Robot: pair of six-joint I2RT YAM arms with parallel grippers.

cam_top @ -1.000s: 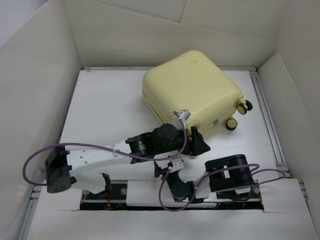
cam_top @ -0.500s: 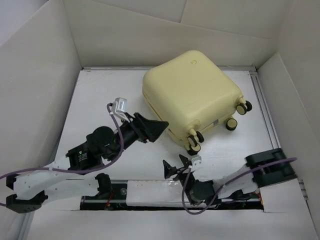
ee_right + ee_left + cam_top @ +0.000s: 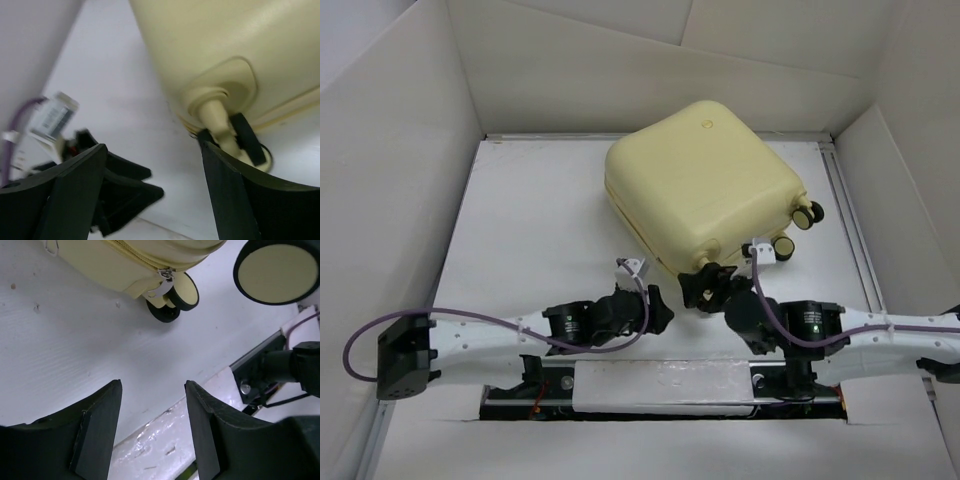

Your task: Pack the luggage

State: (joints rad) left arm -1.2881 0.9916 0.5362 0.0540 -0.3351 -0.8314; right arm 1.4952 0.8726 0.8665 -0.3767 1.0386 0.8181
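Observation:
The luggage (image 3: pixel 705 180) is a pale yellow hard-shell suitcase, lying shut at the back right of the table. My left gripper (image 3: pixel 663 308) is open and empty, low by the suitcase's near corner. In the left wrist view my left gripper (image 3: pixel 152 390) faces bare table, with the suitcase (image 3: pixel 135 257), its zipper pull (image 3: pixel 162 282) and a caster wheel (image 3: pixel 175 295) above. My right gripper (image 3: pixel 704 285) is open at the near-corner caster. In the right wrist view my right gripper (image 3: pixel 154 150) holds nothing, and its right finger (image 3: pixel 235 195) lies against the caster wheel (image 3: pixel 247 137).
White cardboard walls (image 3: pixel 390 180) enclose the table on three sides. Two more caster wheels (image 3: pixel 808 213) stick out at the suitcase's right side. A metal rail (image 3: pixel 855 240) runs along the table's right edge. The left gripper's fingers (image 3: pixel 125 190) show in the right wrist view.
My left gripper has swung from the suitcase's left side down to its near corner. My right gripper has risen from the near edge to the near-corner caster. The suitcase has not moved.

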